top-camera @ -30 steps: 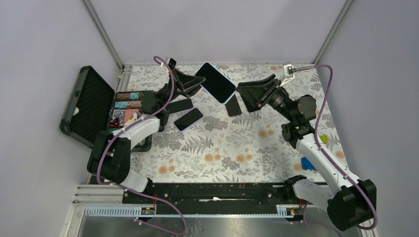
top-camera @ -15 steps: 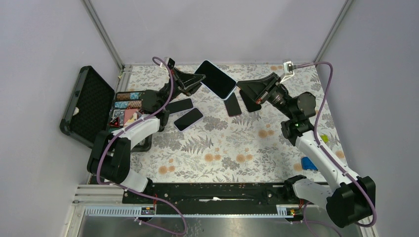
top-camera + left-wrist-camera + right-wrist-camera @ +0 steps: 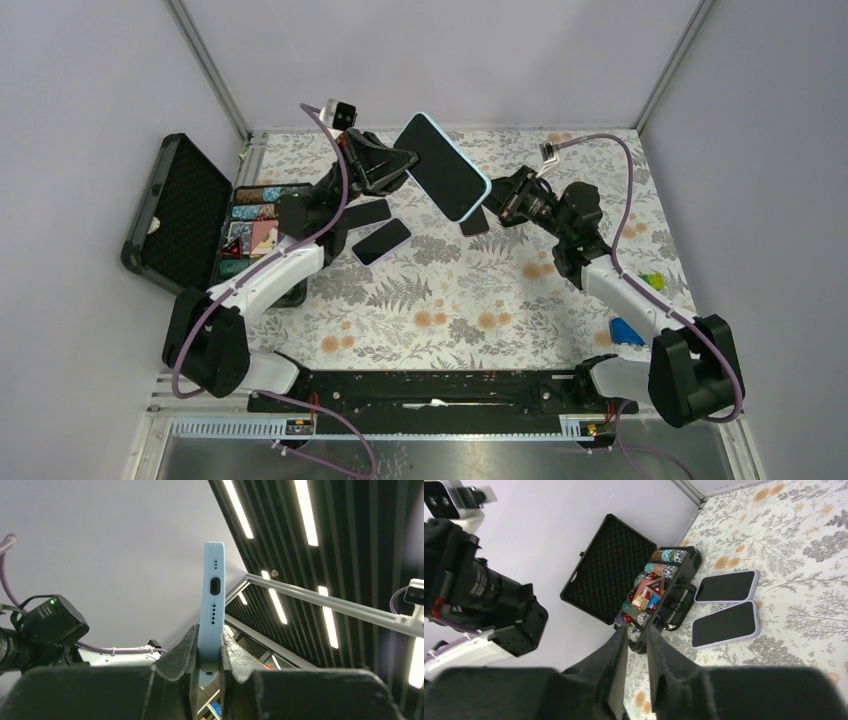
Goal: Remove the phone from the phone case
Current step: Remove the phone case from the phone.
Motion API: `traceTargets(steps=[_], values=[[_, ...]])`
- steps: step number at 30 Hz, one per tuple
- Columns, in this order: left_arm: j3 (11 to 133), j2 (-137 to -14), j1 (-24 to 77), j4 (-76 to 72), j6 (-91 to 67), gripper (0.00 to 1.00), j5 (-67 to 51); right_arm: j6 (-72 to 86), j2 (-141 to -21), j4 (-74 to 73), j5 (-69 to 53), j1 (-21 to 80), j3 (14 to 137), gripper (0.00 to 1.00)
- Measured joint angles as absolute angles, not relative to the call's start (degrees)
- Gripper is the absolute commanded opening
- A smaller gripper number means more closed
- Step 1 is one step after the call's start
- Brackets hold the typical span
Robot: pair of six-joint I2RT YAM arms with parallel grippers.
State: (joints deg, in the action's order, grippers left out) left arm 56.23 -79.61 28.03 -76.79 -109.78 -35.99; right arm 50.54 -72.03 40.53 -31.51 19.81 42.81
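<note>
Left gripper point(image 3: 210, 652) clamps cased phone point(image 3: 442, 167) by bottom edge, aloft upper centre, which leaves case point(image 3: 214, 585) rim free for peeling. Right gripper point(image 3: 636, 632) well below held phone, clear of it, nearly closed, nothing visible in gap.

- Phone case point(image 3: 212, 600): pale blue, matt, smooth, rubbery-looking soft plastic.
- Phone point(image 3: 441, 166): black glass face, glossy.
- Left end effector point(image 3: 210, 635): hard black plastic, matt, faintly grainy.
- Tabletop point(image 3: 480, 290): matt floral-printed covering; whether cloth or vinyl could not be told.
- Carrying case point(image 3: 606, 575), left: black shell, lid lined with dimpled matt foam.
- Near loose phone point(image 3: 381, 241) and far loose phone point(image 3: 362, 213): glossy dark screens; the near one had a smooth pale lilac plastic surround.
- Frame post point(image 3: 205, 65): bare brushed metal.
- Walls point(image 3: 90, 90): smooth, matt.
</note>
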Motion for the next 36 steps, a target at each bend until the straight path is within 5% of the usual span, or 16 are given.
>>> traceTargets(steps=[1,4,9,30,36], values=[[56.2,-79.2,27.8,-77.8,-109.8,0.0,-35.8,50.3,-71.6,40.6,-31.4,19.8,42.3,0.51],[56.2,-79.8,27.4,-79.2,-109.8,0.0,-35.7,50.2,-68.2,41.5,-31.1,19.8,40.7,0.7],[55.9,-83.6,27.0,-78.9,-109.5,0.0,-35.7,49.1,-60.4,46.2,-33.6,19.9,38.9,0.82],[52.8,-87.5,24.3,-77.2,-109.4,0.0,-38.2,47.2,-57.6,46.6,-41.9,19.9,44.3,0.87],[52.8,-87.5,23.8,-76.8,-109.3,0.0,-38.2,49.5,-59.3,46.6,-40.8,19.9,44.8,0.77]])
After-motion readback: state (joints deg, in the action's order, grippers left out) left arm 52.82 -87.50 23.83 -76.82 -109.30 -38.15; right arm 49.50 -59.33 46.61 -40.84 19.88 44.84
